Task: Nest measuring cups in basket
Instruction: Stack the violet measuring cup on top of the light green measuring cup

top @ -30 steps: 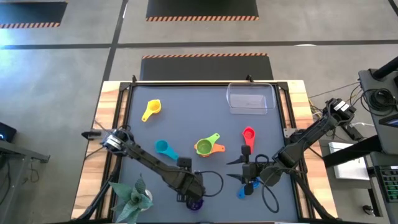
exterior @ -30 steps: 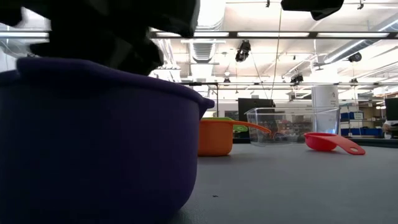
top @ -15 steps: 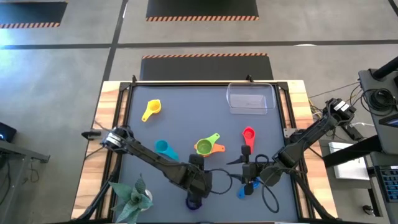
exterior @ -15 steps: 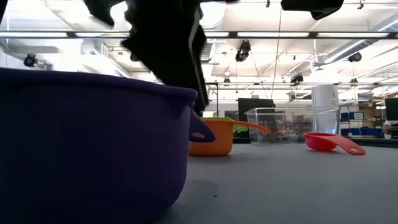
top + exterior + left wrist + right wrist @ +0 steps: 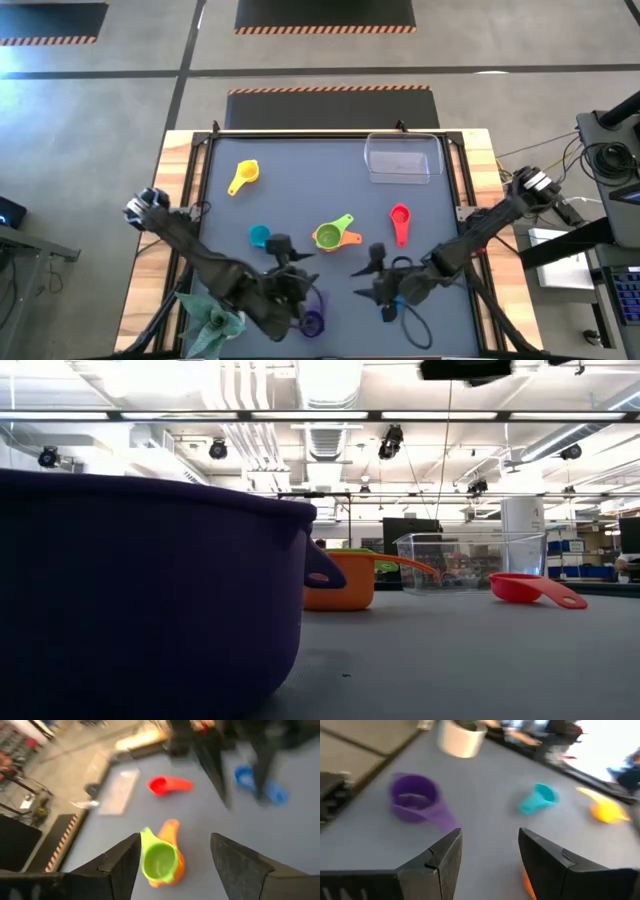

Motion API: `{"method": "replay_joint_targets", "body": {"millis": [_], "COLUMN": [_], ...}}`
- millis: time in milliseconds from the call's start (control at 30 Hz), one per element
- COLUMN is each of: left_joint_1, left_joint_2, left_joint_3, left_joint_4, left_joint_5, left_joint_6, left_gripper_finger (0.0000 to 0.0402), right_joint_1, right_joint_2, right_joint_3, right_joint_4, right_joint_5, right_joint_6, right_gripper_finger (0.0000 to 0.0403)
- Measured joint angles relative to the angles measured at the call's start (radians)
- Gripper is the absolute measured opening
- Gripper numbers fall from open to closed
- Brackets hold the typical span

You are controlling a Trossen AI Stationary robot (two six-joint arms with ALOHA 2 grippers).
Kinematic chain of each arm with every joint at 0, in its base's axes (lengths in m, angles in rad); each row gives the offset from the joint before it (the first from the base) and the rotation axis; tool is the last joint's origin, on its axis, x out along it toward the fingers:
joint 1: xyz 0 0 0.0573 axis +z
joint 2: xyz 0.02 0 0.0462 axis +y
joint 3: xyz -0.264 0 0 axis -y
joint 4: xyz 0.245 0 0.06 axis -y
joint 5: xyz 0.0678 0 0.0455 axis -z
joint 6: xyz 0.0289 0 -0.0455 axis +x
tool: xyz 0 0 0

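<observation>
Purple cup point(image 5: 312, 322) at table's six o'clock, my left gripper point(image 5: 291, 258) wide and empty above it, my right gripper point(image 5: 368, 279) seemingly half-spread, empty, basket point(image 5: 403, 158) at one o'clock.

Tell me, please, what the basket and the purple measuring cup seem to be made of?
The basket looks like clear, hard plastic with a glossy finish: the room behind shows through its walls, and its rim catches light. The purple measuring cup looks like opaque moulded plastic with a smooth, slightly satin surface: its colour is even and its rim is rounded. Neither material can be confirmed by look alone.
</observation>
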State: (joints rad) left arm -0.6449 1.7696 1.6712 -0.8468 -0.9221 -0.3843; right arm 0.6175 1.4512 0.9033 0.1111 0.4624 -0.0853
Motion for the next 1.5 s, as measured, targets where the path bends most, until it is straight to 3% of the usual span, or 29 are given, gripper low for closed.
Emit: {"method": "replay_joint_targets", "body": {"millis": [133,333,500,600,767,900,1067,1233,1500], "left_joint_1": [-0.005,-0.001,-0.002,-0.002,-0.001,-0.001,0.001,0.013,0.028], "left_joint_2": [-0.063,-0.135,-0.216,-0.266,-0.361,-0.404,-0.414,-0.401,-0.397], "left_joint_3": [-0.021,-0.122,-0.234,-0.352,-0.584,-0.76,-0.919,-1.008,-1.021], "left_joint_4": [0.054,0.187,0.365,0.556,1.03,1.407,1.733,1.881,1.92], "left_joint_5": [-0.073,-0.073,-0.075,-0.068,0.032,0.138,0.153,0.153,0.151], "left_joint_6": [0.003,0.029,0.067,0.148,0.339,0.457,0.554,0.56,0.556], "left_gripper_finger": [0.0203,0.0166,0.0141,0.0126,0.0102,0.0083,0.0068,0.0059,0.0058], "right_joint_1": [-0.041,-0.072,-0.08,-0.099,-0.148,-0.188,-0.218,-0.223,-0.224], "right_joint_2": [0.121,0.285,0.386,0.431,0.482,0.518,0.547,0.56,0.561], "right_joint_3": [0.123,0.324,0.46,0.507,0.536,0.545,0.545,0.545,0.545], "right_joint_4": [-0.066,-0.22,-0.303,-0.348,-0.35,-0.374,-0.378,-0.375,-0.368], "right_joint_5": [-0.158,-0.331,-0.358,-0.368,-0.439,-0.505,-0.552,-0.6,-0.62], "right_joint_6": [-0.018,-0.046,-0.093,-0.103,-0.117,-0.117,-0.12,-0.141,-0.153], "right_gripper_finger": [0.0192,0.0231,0.0273,0.0297,0.0325,0.0334,0.0334,0.0329,0.0315]}}
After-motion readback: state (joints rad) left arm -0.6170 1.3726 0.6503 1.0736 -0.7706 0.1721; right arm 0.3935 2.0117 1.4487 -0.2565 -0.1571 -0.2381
